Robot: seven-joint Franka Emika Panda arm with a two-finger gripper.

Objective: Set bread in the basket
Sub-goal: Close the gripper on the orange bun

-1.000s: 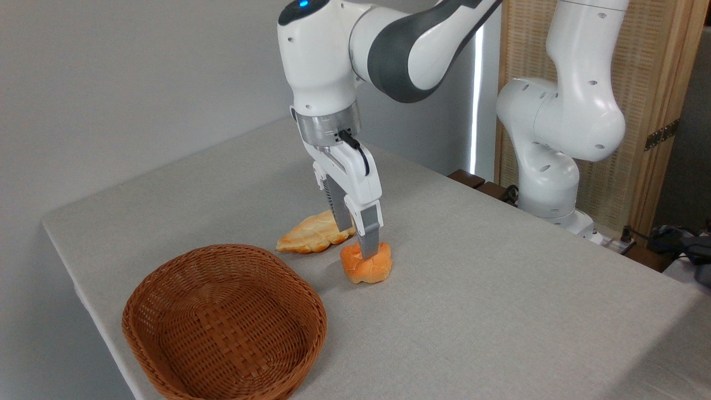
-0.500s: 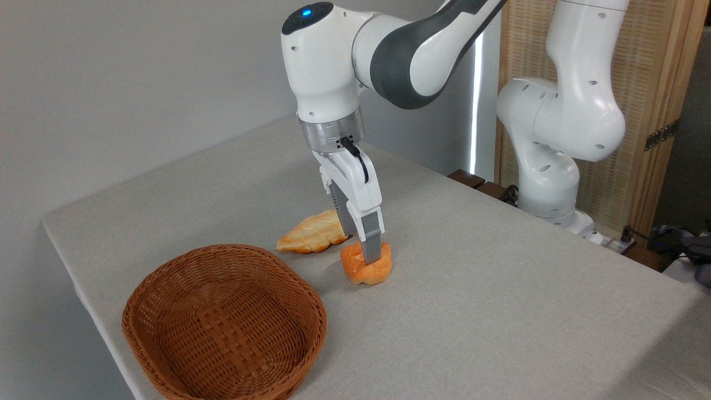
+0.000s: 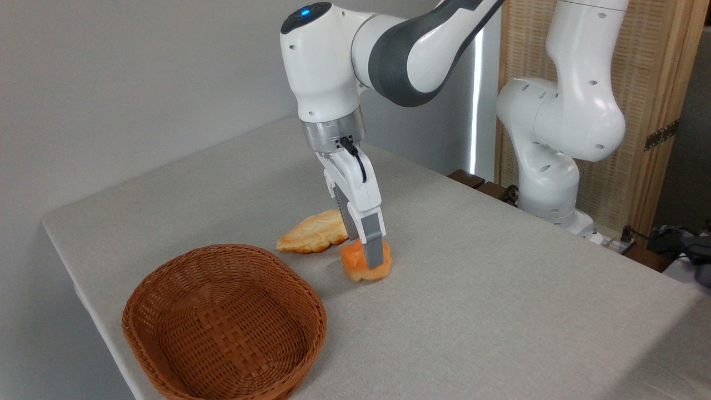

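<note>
The bread [image 3: 358, 265], a small lumpy orange-golden bun, rests on the grey table to the right of the basket. My gripper [image 3: 364, 256] points down over it, open, with one finger in front of the bun and the other behind it. The near fingertip [image 3: 374, 256] covers part of the bun's front and reaches almost down to the table. The brown wicker basket [image 3: 222, 325] stands empty at the table's front left, a short way from the bun.
A longer, flat, pale leaf-shaped bread [image 3: 312, 239] lies just left of and behind the bun, close to the far finger. The table's left edge [image 3: 72, 266] runs past the basket. The arm's white base [image 3: 547, 183] stands at the back right.
My gripper has come down a little and shifted slightly right, so its fingers now reach lower around the bun. The bun, the basket and the pale bread stay where they were.
</note>
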